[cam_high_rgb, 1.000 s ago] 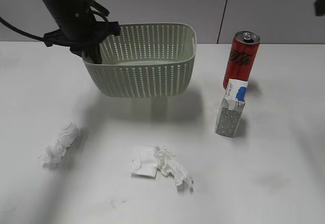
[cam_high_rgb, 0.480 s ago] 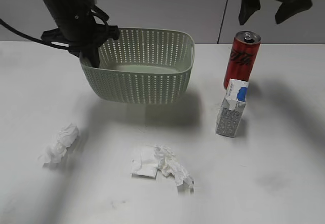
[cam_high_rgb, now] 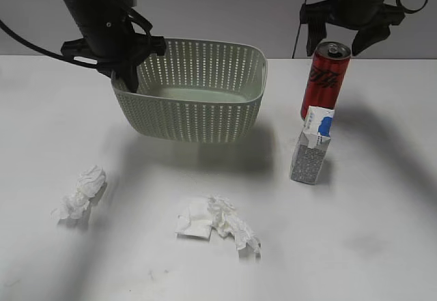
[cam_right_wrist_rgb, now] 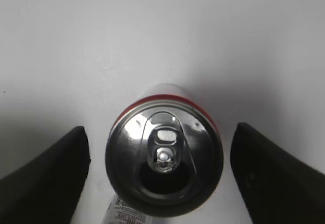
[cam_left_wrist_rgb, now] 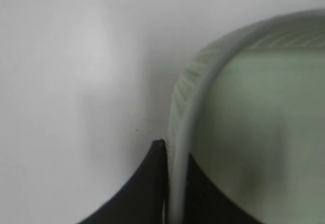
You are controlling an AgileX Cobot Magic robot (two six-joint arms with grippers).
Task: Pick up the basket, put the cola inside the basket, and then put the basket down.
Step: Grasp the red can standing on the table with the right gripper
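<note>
- The left pincer (cam_high_rgb: 126, 76) sits at the upper left of the exterior frame, clamped on the left rim of the basket (cam_high_rgb: 194, 106); in the left wrist view one dark finger (cam_left_wrist_rgb: 147, 183) lies outside the pale green wall and the other inside, with the rim (cam_left_wrist_rgb: 190, 117) between them.
- The basket hangs tilted in the upper middle of the exterior frame, its left side higher, and it casts a soft shadow on the white worktop (cam_high_rgb: 382, 198) below. Whether its base touches the worktop I cannot tell.
- The cola (cam_high_rgb: 324, 79) stands upright at the upper right of the exterior frame, apart from the basket and to its right.
- The right pincer (cam_high_rgb: 345, 38) hovers right above the cola's top, spread wide; the right wrist view shows its two dark fingers (cam_right_wrist_rgb: 48, 176) at the lower left and lower right corners, well clear of the can on both sides.
- In that same view the can's silver lid (cam_right_wrist_rgb: 163, 163) fills the lower middle, and its tab opening looks dark.
- A small white, grey and blue carton (cam_high_rgb: 311, 145) stands upright just below the cola in the exterior frame, overlapping its base.
- One crumpled tissue (cam_high_rgb: 82, 192) lies at the lower left of the worktop, and another tissue heap (cam_high_rgb: 217, 222) lies at the lower middle.
</note>
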